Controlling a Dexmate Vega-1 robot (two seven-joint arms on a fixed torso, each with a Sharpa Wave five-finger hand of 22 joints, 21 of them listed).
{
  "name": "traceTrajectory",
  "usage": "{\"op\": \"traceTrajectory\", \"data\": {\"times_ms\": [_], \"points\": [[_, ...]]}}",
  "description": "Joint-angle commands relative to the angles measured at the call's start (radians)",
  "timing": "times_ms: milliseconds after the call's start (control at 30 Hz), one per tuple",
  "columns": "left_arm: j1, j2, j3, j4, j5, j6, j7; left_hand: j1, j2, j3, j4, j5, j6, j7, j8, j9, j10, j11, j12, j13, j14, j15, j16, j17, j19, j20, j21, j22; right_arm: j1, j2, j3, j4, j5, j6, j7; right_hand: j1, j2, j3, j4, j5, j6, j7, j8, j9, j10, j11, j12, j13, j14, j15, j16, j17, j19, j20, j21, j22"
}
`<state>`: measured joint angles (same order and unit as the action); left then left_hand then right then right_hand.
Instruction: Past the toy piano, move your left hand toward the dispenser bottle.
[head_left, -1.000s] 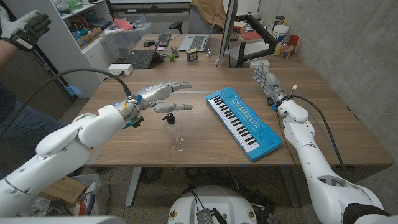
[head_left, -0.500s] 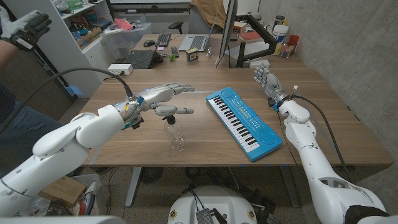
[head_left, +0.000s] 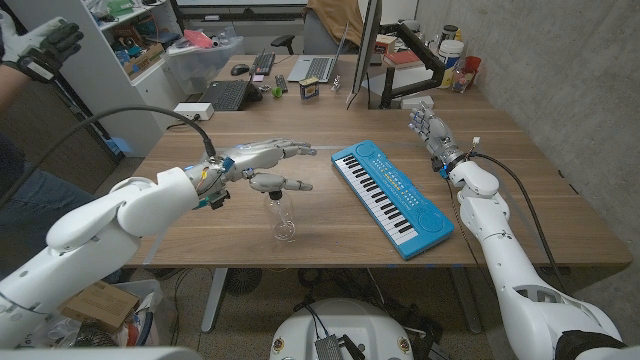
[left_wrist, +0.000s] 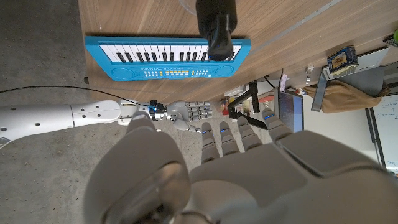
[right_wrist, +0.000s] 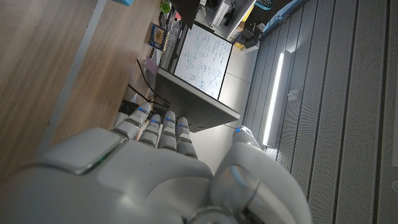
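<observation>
Overhead, my left hand (head_left: 262, 165) hangs just above the dispenser bottle (head_left: 283, 213), fingers stretched out and close together, thumb over the pump head, holding nothing. That clear bottle stands upright on the wooden table (head_left: 330, 225), beside the toy piano (head_left: 392, 195). My right hand (head_left: 428, 130) waits beyond the piano's far end, fingers loosely apart and empty.

From my left wrist, my fingers (left_wrist: 239, 140) lie side by side, the piano (left_wrist: 168, 50) beyond them.

From my right wrist, my fingers (right_wrist: 158, 130) sit close together.

I judge the bottle light, smooth and tippy; wrapping its body below the pump looks safest.
</observation>
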<state>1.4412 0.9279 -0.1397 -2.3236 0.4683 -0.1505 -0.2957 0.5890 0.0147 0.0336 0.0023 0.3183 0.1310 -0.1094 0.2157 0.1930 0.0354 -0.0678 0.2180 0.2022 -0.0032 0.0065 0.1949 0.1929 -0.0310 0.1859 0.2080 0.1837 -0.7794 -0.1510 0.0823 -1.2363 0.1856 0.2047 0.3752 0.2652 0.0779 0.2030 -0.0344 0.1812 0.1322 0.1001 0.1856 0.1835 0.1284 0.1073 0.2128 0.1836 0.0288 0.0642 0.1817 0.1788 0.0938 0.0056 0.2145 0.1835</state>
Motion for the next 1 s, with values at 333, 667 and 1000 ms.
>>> {"op": "traceTrajectory", "data": {"times_ms": [333,667,1000], "points": [[0.055,-0.049,-0.079,-0.043,0.017,-0.012,-0.082,0.018,0.001,-0.004,-0.005,0.001,0.017,-0.005,0.003,0.002,0.009,-0.012,0.007,0.006,0.009,-0.007,0.003,0.001,-0.003,0.003,-0.002,0.003,-0.001,-0.004,0.001,0.004,0.002,0.000,0.005,-0.009,0.002,0.002,-0.002,0.004,0.005,-0.006,0.006,0.002,0.005,0.000,-0.002,0.002,0.003,0.004,0.004,0.003,0.005,-0.001,-0.002,0.003],[0.073,-0.082,-0.106,-0.044,0.017,0.003,-0.116,0.022,0.002,-0.005,-0.007,0.003,0.024,-0.007,0.004,0.002,0.017,-0.012,0.010,0.006,0.016,-0.007,0.006,0.001,-0.001,0.004,-0.001,0.003,-0.003,-0.001,-0.002,0.001,-0.002,-0.002,0.001,-0.010,0.002,0.001,-0.002,0.004,0.004,-0.006,0.006,0.002,0.004,-0.001,-0.002,0.002,0.004,0.004,0.004,0.003,0.006,-0.001,-0.003,0.003],[0.072,-0.090,-0.097,-0.027,0.006,0.004,-0.132,0.026,0.003,-0.006,-0.008,0.003,0.031,-0.005,0.005,0.002,0.017,-0.015,0.009,0.006,0.021,-0.008,0.007,0.001,0.001,0.002,0.000,0.003,-0.003,-0.002,-0.003,-0.003,-0.005,-0.002,-0.002,-0.010,0.002,0.001,-0.003,0.004,0.005,-0.007,0.006,0.002,0.005,-0.001,-0.002,0.002,0.004,0.005,0.004,0.003,0.006,-0.001,-0.004,0.003]]}}
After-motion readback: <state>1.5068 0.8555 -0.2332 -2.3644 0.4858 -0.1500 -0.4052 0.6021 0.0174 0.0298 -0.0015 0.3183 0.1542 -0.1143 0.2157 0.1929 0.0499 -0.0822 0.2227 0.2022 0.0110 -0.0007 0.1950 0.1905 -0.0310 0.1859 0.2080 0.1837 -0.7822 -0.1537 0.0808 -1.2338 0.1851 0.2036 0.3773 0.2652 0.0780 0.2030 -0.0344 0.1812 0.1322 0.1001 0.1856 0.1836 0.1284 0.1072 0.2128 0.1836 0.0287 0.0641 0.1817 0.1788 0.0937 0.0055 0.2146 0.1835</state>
